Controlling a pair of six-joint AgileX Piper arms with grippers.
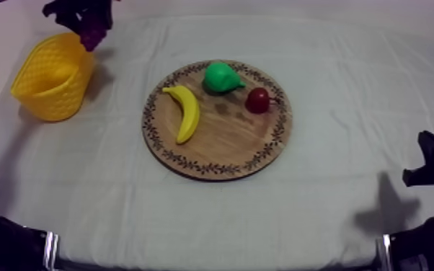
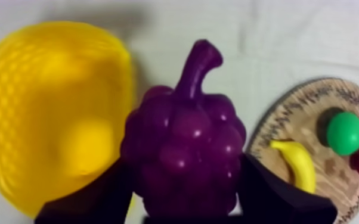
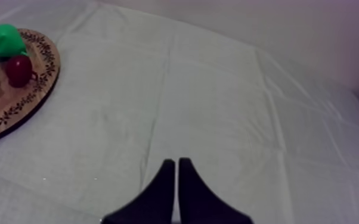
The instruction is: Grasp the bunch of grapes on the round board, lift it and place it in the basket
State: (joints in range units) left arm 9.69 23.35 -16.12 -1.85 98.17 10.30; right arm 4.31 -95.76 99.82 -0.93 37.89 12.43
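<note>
Purple plastic grapes (image 2: 185,143) are pinched in the left gripper (image 2: 185,199) — one black finger (image 2: 92,199) is pressed on each side of the bunch's lower half, so the bottom berries are hidden behind them. In the left wrist view the bunch is held between the yellow basket (image 2: 33,71) and the wooden board (image 2: 289,119).

From above it's at the table's (image 1: 350,202) far left corner, right by the basket's far rim. Gripper and grapes merge into one dark shape there, but the left wrist view shows the bunch isn't over the opening, just beside it.

Looks-wise: glossy deep purple, round berries clumped tight, fat curved stem pointing away from the fingers.

On the board lie the banana (image 1: 186,112), pear (image 1: 221,76) and small red fruit (image 1: 257,100). Near the table's right edge the right gripper (image 3: 176,164) has its fingers pressed together over bare cloth (image 3: 217,89).
</note>
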